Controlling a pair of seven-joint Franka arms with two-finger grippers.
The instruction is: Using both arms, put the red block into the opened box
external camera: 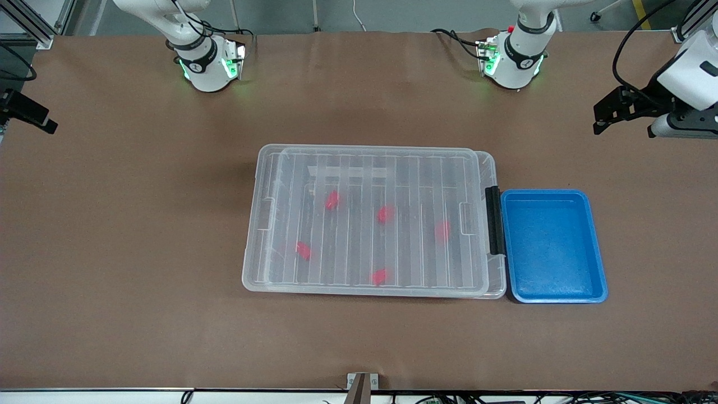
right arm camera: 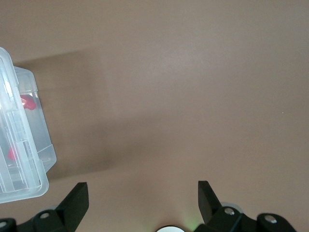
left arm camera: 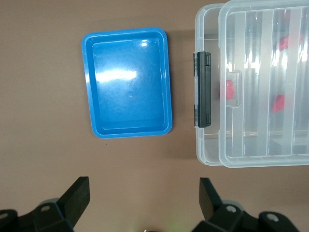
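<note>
Front view. The box (external camera: 370, 221) lies mid-table with its ribbed lid (external camera: 381, 168) resting on it, slightly offset away from the blue tray. Five red blocks show through the lid; I cannot tell which one is the task's red block, so I take the one nearest the front camera (external camera: 380, 276) as a candidate. All five are inside the box already. The blue tray (external camera: 552, 245) sits just beside the box at the left arm's end, touching or nearly touching the black handle strip (external camera: 494, 220). My left gripper (external camera: 617, 112) hangs over bare table near that end, holding nothing. My right gripper (external camera: 25, 112) is at the view's edge by the right arm's end.

Left wrist view. My left gripper (left arm camera: 144, 193) has its fingers spread wide, empty, above bare table by the blue tray (left arm camera: 128, 82). Box (left arm camera: 207, 145) corner and handle strip (left arm camera: 203, 89) are visible.

Right wrist view. My right gripper (right arm camera: 142, 193) is spread equally wide, empty, over bare table; one short end of the box (right arm camera: 43, 164) shows.

Handling judgement. A block looks light, rigid and smooth plastic: pinch across the wider body, not the stepped end. The lid looks thin and springy; lift it by a short edge.

Surface: brown matte table (external camera: 140, 224), flat, with ample room around the box.
</note>
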